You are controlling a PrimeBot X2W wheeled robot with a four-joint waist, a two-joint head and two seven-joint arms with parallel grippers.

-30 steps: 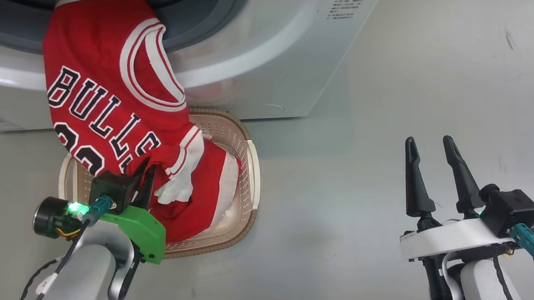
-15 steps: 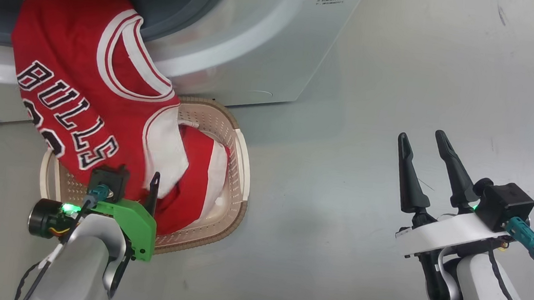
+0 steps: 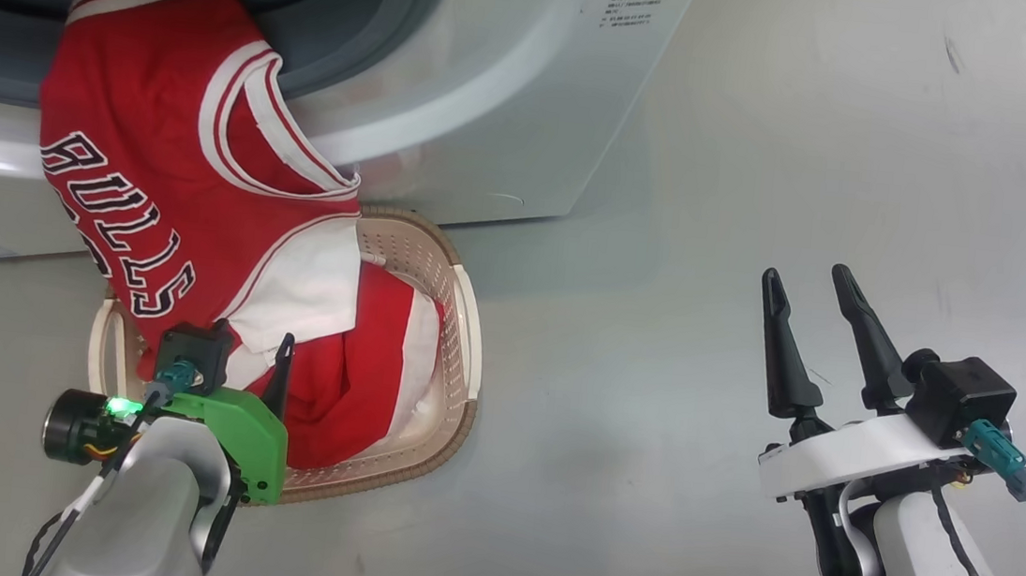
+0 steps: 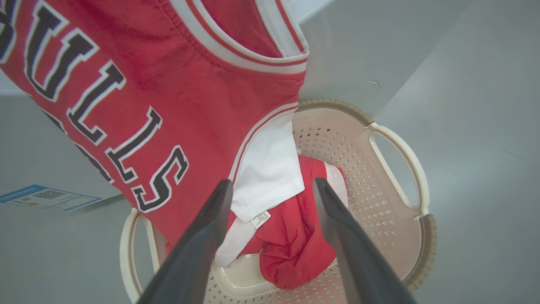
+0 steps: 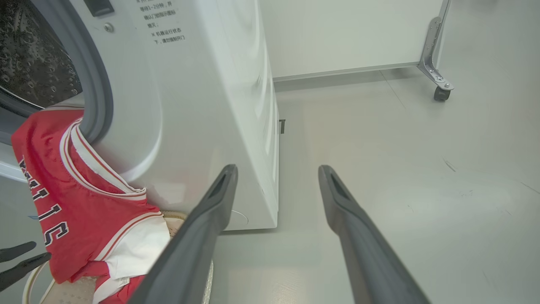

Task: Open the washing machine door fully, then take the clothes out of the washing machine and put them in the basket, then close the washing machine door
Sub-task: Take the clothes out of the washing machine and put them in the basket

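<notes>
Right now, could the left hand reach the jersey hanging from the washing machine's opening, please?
Probably yes: the left hand is open, close by the jersey and over the basket, with nothing between hand and cloth.

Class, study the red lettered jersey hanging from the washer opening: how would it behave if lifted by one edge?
Probably floppy: the jersey drapes in folds from the washing machine into the basket. Likely light, since the fabric looks thin. Lifted by one edge, it would probably trail, its top lying inside the opening.
</notes>
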